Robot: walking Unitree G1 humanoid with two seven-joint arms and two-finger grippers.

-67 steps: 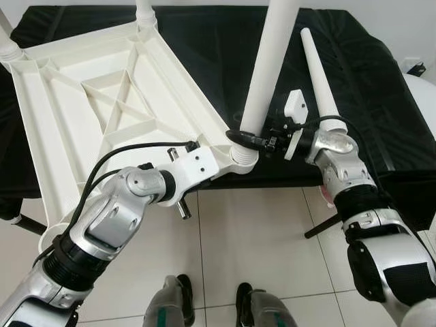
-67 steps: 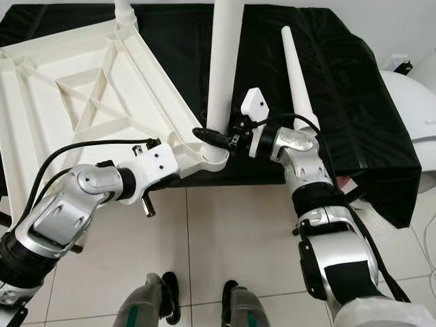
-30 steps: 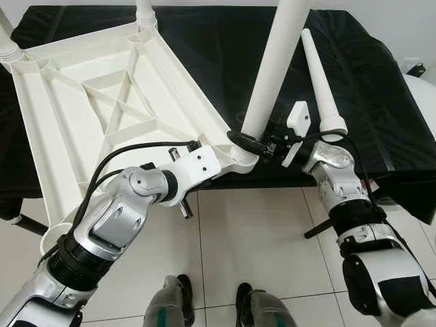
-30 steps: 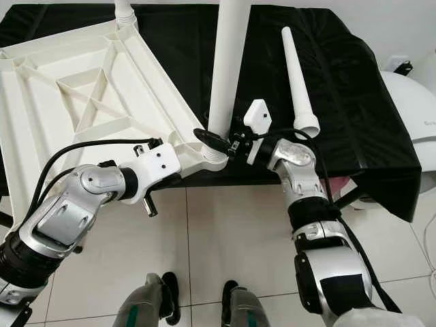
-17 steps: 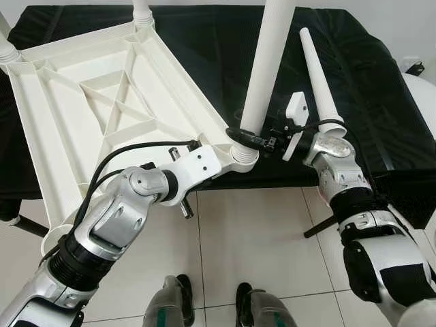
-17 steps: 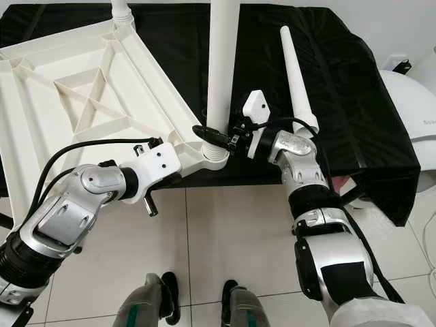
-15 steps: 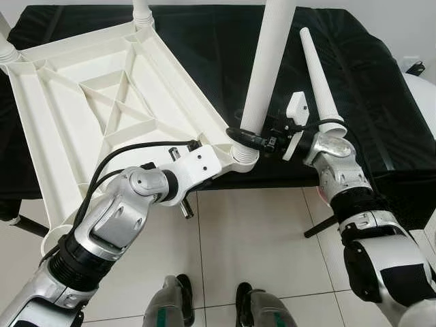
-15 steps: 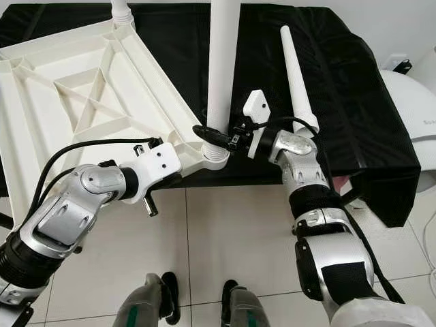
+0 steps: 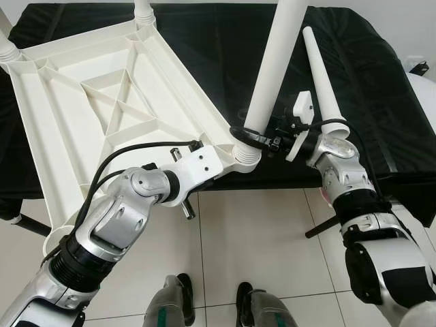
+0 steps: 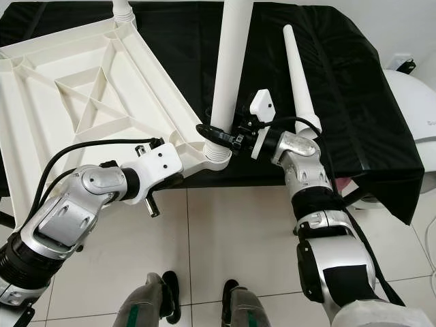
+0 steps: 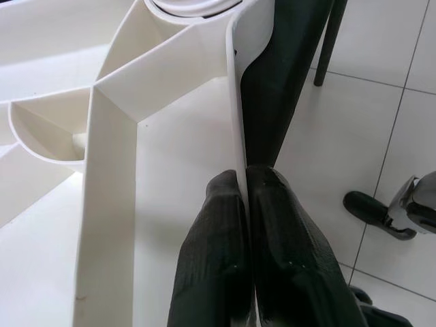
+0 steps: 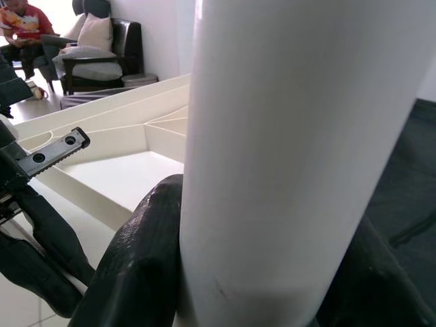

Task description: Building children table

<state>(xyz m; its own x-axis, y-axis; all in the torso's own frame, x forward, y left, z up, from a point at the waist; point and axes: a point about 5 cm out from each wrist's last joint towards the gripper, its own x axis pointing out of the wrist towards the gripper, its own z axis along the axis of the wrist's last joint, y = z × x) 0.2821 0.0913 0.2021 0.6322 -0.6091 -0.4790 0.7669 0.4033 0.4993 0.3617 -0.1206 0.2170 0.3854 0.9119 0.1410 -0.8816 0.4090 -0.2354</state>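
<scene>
Here the right gripper (image 10: 219, 135) is clamping its black fingers (image 12: 139, 272) around the base of the upright leg (image 10: 228, 68), probably turning it into the corner socket (image 10: 216, 158), though the thread itself is hidden. The left gripper (image 11: 244, 197) is pinching the thin rim of the upturned tabletop (image 9: 102, 102), bracing it so the socket is not shifting. The tabletop is lying underside-up on a black cloth (image 9: 381, 75), with a spare leg (image 9: 321, 75) resting just beside the right wrist, waiting its turn.

tabletop (image 9: 102, 109): 1 | fitted legs (image 9: 272, 68): 3 | loose leg (image 9: 323, 75): 1 | black cloth (image 9: 381, 88): 1
</scene>
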